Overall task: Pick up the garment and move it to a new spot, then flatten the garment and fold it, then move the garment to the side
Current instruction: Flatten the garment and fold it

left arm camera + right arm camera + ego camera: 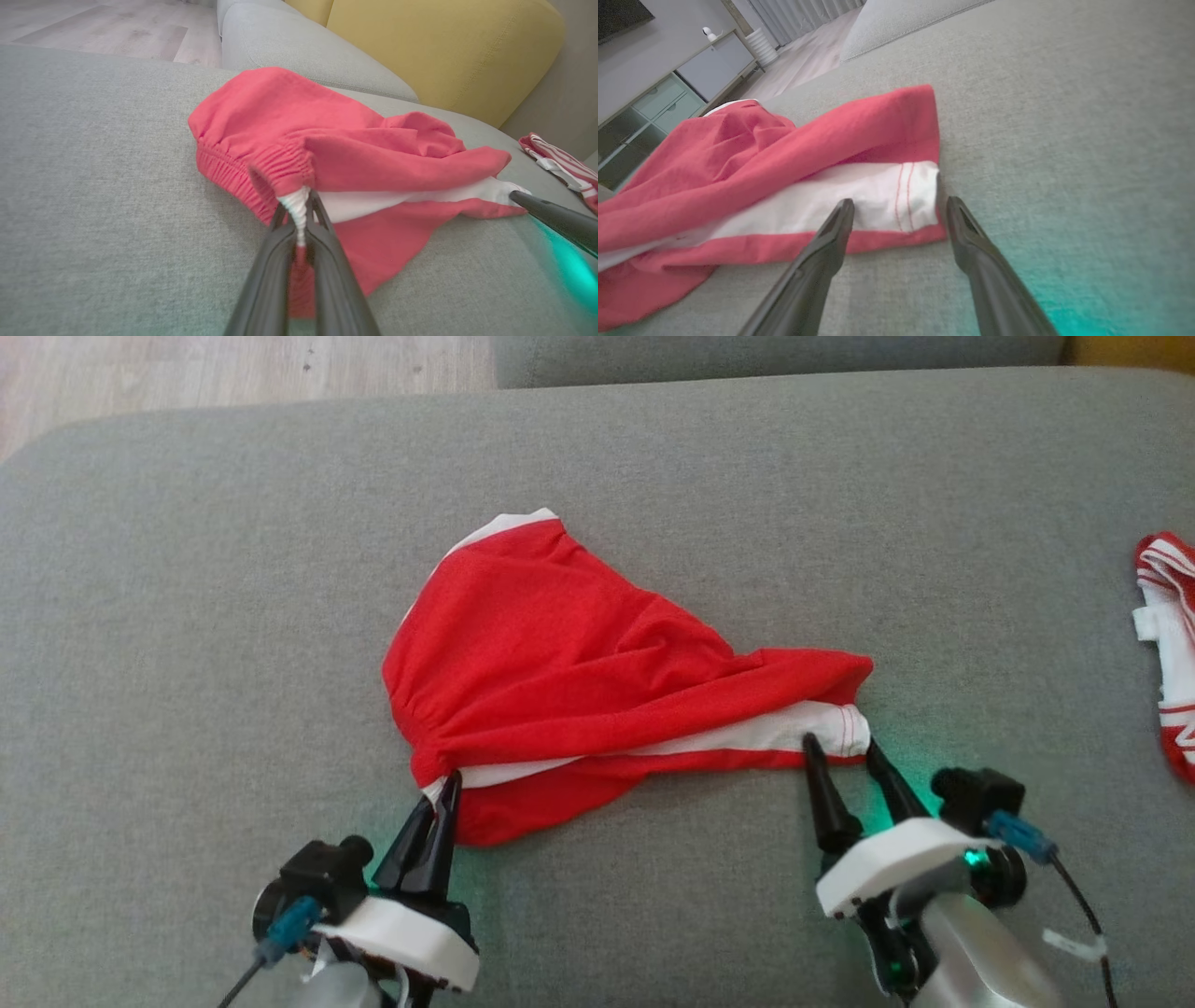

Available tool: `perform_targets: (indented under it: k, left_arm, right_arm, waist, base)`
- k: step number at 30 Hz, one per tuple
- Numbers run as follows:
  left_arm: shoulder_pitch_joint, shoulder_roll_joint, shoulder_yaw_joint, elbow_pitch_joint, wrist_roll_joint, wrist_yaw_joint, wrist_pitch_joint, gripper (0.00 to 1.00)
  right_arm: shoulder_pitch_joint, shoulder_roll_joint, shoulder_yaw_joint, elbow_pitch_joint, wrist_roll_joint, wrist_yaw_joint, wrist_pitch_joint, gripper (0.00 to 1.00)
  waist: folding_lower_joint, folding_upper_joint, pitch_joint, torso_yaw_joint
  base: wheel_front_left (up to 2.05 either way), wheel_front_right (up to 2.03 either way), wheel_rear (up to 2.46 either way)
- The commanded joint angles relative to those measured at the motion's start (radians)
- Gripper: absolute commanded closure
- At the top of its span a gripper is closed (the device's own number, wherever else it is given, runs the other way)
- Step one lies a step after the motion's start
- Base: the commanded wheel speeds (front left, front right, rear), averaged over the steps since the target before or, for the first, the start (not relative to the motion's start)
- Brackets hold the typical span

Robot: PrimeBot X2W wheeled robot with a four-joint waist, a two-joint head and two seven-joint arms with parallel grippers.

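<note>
Garment (579, 653), seemingly limp and light: left fingers (446, 831) clamp its seven-o'clock waistband (280, 163), right fingers (822, 793) apart at four-o'clock hem (920, 196).

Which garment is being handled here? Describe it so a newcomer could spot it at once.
On the wide grey cushion, look at the middle. The garment there is crumpled, solid red with white bands, its elastic edge pinched between the fingers of the left gripper, the right gripper open at its white corner. The cloth at the cushion's right edge is narrowly red-and-white striped instead.
</note>
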Motion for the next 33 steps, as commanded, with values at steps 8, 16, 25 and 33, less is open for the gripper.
perform_targets:
  k: [8, 16, 25, 33]
  left_arm:
    - [-0.055, 0.005, 0.048, -0.030, 0.013, 0.002, -0.012, 1.00]
    - [-0.060, 0.002, 0.047, -0.029, 0.016, 0.002, -0.012, 1.00]
    - [-0.056, 0.002, 0.054, -0.051, 0.017, 0.002, -0.012, 1.00]
    - [-0.116, 0.086, 0.043, -0.211, 0.003, 0.002, -0.012, 1.00]
  right_arm:
    - [-0.075, -0.002, 0.064, 0.005, 0.023, -0.001, -0.007, 0.00]
    - [-0.083, -0.002, 0.085, -0.005, 0.031, -0.001, -0.007, 0.02]
    - [-0.055, -0.010, 0.039, -0.100, -0.012, -0.001, -0.007, 1.00]
    - [-0.038, -0.036, -0.016, -0.326, 0.011, -0.001, -0.007, 1.00]
  waist:
    - [-0.0001, 0.0000, 0.019, 0.006]
    - [-0.0001, 0.0000, 0.026, 0.005]
    - [-0.0001, 0.0000, -0.003, 0.004]
    - [-0.0001, 0.0000, -0.119, 0.000]
  base:
    - [0.00, 0.00, 0.00]
    - [0.00, 0.00, 0.00]
    - [0.00, 0.00, 0.00]
    - [0.00, 0.00, 0.00]
